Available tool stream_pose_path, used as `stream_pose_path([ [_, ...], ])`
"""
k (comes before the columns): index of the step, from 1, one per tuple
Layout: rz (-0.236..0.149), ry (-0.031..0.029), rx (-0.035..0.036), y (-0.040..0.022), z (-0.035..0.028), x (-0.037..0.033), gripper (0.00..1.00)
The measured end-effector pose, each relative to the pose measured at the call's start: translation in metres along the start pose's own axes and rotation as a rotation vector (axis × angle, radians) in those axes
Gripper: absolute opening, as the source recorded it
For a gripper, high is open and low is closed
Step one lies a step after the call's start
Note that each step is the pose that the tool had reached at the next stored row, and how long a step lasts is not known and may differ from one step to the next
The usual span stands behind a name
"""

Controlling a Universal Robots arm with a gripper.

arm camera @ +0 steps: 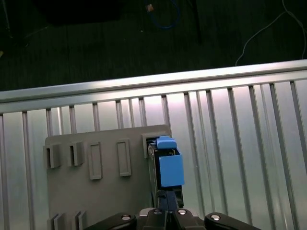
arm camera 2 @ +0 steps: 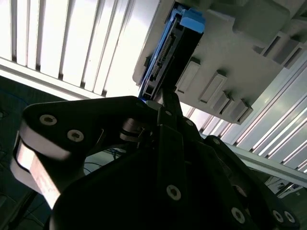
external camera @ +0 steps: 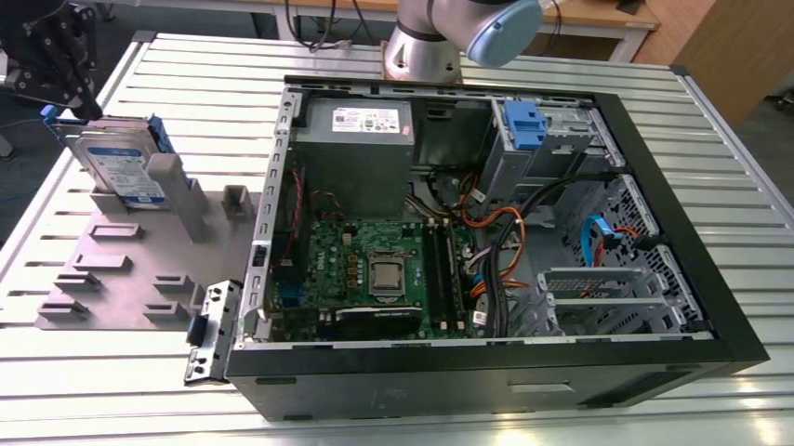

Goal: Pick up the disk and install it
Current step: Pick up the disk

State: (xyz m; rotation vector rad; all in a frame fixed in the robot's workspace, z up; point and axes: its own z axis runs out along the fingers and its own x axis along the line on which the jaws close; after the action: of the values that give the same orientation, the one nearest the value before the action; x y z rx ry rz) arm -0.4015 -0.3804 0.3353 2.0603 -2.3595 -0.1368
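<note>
**Aluminium table, disk upright on the plate, gripper at its end**

Slatted metal table [external camera: 694,139] carries everything. The grey fixture plate [external camera: 125,269] lies flat on it. The open black computer case [external camera: 694,362] sits just beside the plate, on the exterior view's right. The arm [external camera: 429,46] rises behind the case, beyond the plate's far side. The disk [external camera: 125,167] stands on edge in a slot at the plate's far corner, its label showing and blue rails along its edges. The gripper [external camera: 85,111] points down over that same corner, right at the disk's upper end. In both wrist views the gripper [arm camera 2: 165,98] [arm camera: 165,207] lines up with the disk's [arm camera 2: 168,52] [arm camera: 165,165] narrow edge and blue handle. Whether the claw is clenched on the disk or released cannot be told.
</note>
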Motion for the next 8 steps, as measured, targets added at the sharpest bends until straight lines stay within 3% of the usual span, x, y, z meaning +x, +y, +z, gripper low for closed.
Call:
stream_pose_path([
  [8,0.000,-0.0001,0.0000,-0.0021,-0.0001,-0.0003,0.11],
])
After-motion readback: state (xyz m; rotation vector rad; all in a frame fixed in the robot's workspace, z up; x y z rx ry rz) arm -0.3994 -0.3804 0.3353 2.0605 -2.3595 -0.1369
